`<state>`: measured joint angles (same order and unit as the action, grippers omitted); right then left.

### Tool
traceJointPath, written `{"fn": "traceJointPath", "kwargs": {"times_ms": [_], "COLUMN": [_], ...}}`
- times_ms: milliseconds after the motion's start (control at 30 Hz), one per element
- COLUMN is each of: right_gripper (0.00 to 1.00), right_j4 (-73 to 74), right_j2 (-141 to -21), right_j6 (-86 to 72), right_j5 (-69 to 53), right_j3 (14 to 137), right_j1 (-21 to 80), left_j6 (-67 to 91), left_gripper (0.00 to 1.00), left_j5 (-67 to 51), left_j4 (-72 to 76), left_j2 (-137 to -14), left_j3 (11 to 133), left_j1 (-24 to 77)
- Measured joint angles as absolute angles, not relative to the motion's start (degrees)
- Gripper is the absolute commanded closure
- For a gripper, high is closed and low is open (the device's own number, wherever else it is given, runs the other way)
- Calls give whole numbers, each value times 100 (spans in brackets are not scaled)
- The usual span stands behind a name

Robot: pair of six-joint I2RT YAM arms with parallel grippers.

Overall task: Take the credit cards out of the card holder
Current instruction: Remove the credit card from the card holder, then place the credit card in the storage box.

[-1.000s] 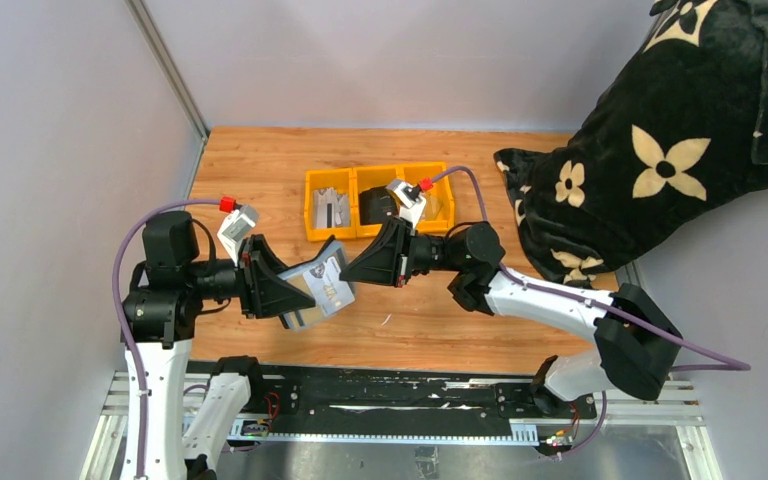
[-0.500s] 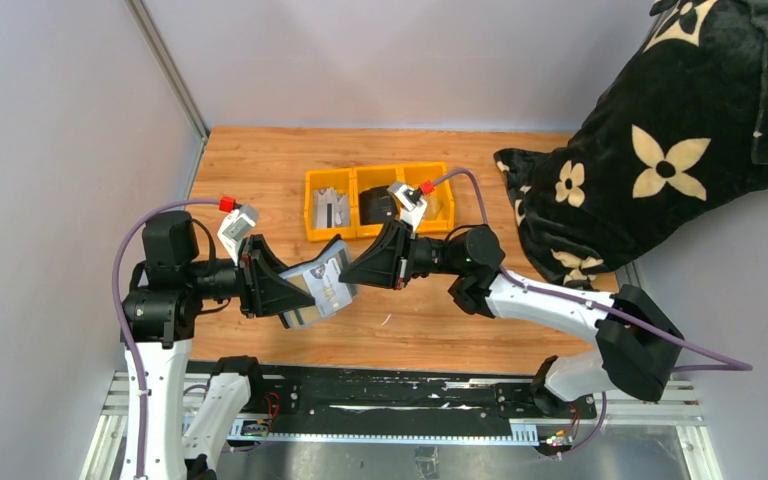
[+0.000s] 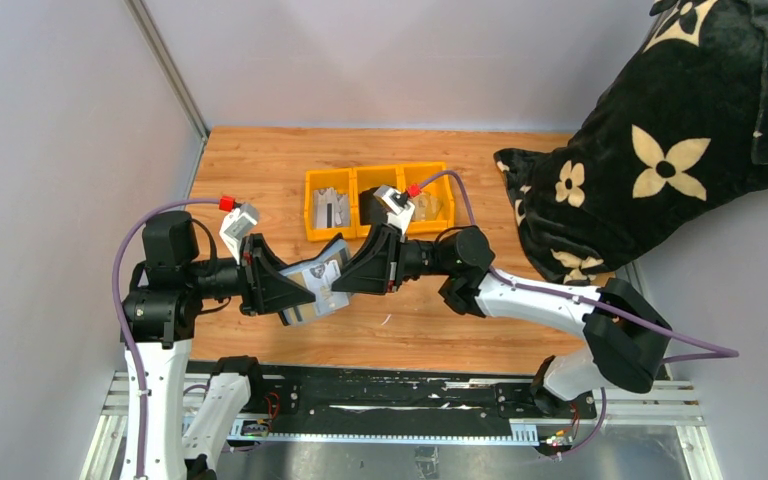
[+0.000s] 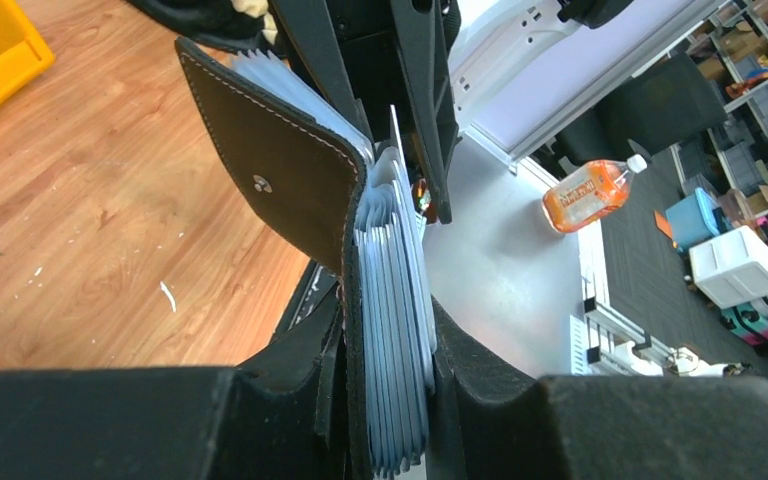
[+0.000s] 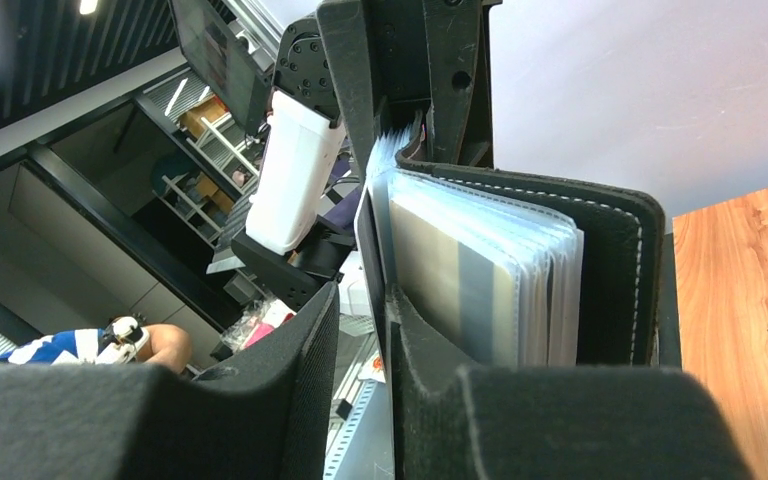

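My left gripper (image 3: 295,295) is shut on the black card holder (image 3: 318,285) and holds it open above the table. In the left wrist view the fingers (image 4: 480,370) clamp the black cover (image 4: 280,170) and its stack of pale blue sleeves (image 4: 395,300). My right gripper (image 3: 348,278) comes in from the right and meets the holder's free edge. In the right wrist view its jaws (image 5: 360,340) stand apart. One thin grey card edge (image 5: 370,230) lies between them, against the right finger. The holder's sleeves (image 5: 480,290) show grey cards inside. A tan-gold card is seen.
A yellow three-compartment tray (image 3: 375,168) stands on the wooden table behind the grippers, with a grey card (image 3: 332,208) in its left compartment. A black cushion with cream flowers (image 3: 660,150) fills the right side. Grey walls close in the left and back.
My right gripper has moved left toward the card holder and now straddles a card edge. The left gripper and the holder have barely moved.
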<state>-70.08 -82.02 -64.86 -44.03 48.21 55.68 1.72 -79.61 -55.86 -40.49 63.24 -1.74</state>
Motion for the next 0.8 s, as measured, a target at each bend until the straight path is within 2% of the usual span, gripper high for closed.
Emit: {"fn": "traceJointPath", "kwargs": {"times_ms": [67, 167, 400, 533, 800], "right_gripper": [81, 100, 100, 100, 100], "right_j4": [-7037, -7037, -6871, -6383, -3874], "right_j2": [-8217, -8226, -8156, -7760, -6987], "right_j6": [-6497, -6504, -6508, -6390, -4989], "right_j5": [-4414, -4447, -4582, -4713, -4482], "right_j3": [4823, 4823, 4805, 4755, 5266], "right_j1": [5588, 5588, 5271, 4639, 3389], "left_j6": [174, 174, 185, 5, -489], "left_gripper": [100, 100, 100, 100, 100], "left_j5": [-7926, -7900, -7629, -6936, -5170], "left_j4": [-5586, -5586, -5603, -5594, -5642], "left_j2": [-4049, -4049, -4049, -4023, -4045], "left_j3": [6324, 6324, 6331, 6331, 6331], "left_j1": [-174, -174, -165, -165, -165]}}
